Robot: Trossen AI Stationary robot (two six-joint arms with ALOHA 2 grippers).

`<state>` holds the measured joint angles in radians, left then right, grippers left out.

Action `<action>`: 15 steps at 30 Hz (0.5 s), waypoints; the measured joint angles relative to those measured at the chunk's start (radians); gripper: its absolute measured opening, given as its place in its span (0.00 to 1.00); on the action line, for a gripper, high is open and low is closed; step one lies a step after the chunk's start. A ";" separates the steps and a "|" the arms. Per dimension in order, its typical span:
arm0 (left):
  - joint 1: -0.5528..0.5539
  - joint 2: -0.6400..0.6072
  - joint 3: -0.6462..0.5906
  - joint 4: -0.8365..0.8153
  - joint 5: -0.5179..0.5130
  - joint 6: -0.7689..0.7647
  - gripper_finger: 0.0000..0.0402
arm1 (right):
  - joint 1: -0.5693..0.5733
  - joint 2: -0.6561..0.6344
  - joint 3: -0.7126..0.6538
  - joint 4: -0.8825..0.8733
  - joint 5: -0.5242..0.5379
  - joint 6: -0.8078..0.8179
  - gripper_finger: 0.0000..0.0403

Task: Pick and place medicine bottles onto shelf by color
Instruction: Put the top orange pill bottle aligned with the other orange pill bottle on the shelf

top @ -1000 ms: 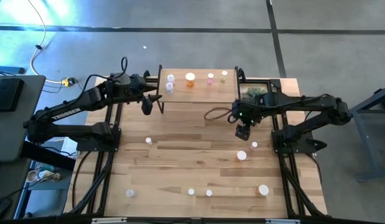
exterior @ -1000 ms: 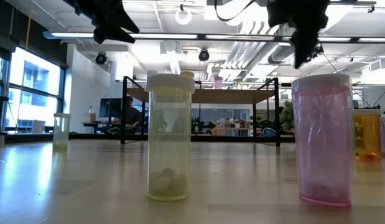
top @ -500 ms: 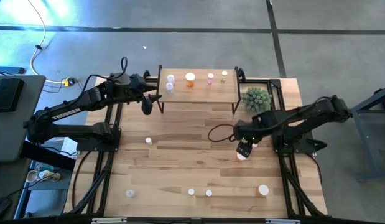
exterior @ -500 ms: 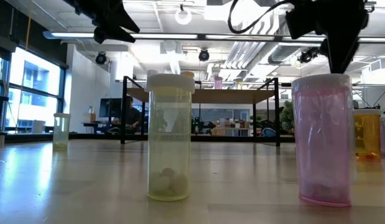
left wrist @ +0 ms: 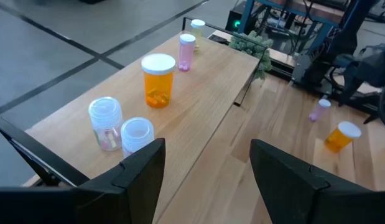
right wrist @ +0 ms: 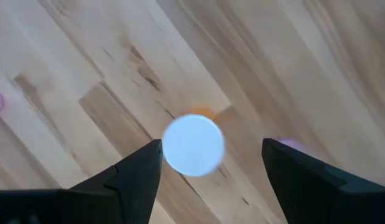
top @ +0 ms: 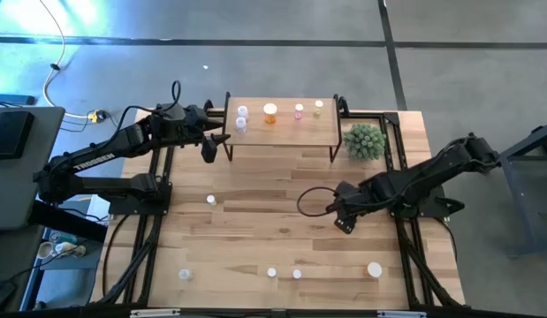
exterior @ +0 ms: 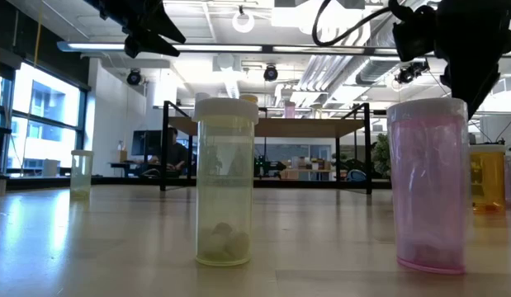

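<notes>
Right gripper [right wrist: 208, 163] dropped from shelf [top: 282, 132] side to orange bottle [right wrist: 193, 144], jaws spread. Left gripper [left wrist: 208, 165] idle, spread. 5 shelved; about 6 remain on tabletop [top: 255, 238].

a green spiky plant [top: 364, 140] stands on the wooden tabletop [top: 255, 230] near its far right corner. a yellow cable [top: 54, 66] lies on the grey floor [top: 467, 62].

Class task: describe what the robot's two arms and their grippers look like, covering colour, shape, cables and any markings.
Both arms are dark, jointed and slim. The left arm carries white lettering; a black cable loops by the right arm. Each gripper, left and right, has two flat dark fingers.
</notes>
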<state>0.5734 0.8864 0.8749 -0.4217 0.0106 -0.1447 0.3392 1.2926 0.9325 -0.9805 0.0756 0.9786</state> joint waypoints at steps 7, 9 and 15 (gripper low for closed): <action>0.000 0.000 0.000 0.000 0.000 -0.006 0.56 | 0.029 0.005 -0.048 0.083 0.049 0.040 0.66; 0.000 0.000 0.000 0.000 0.000 -0.010 0.56 | 0.038 0.005 -0.049 0.085 0.076 0.052 0.66; 0.000 0.000 0.000 0.000 0.000 -0.013 0.56 | 0.072 0.030 -0.049 0.094 0.084 0.061 0.66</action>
<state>0.5732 0.8864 0.8749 -0.4217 0.0105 -0.1577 0.4108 1.3229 0.8837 -0.8863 0.1594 1.0393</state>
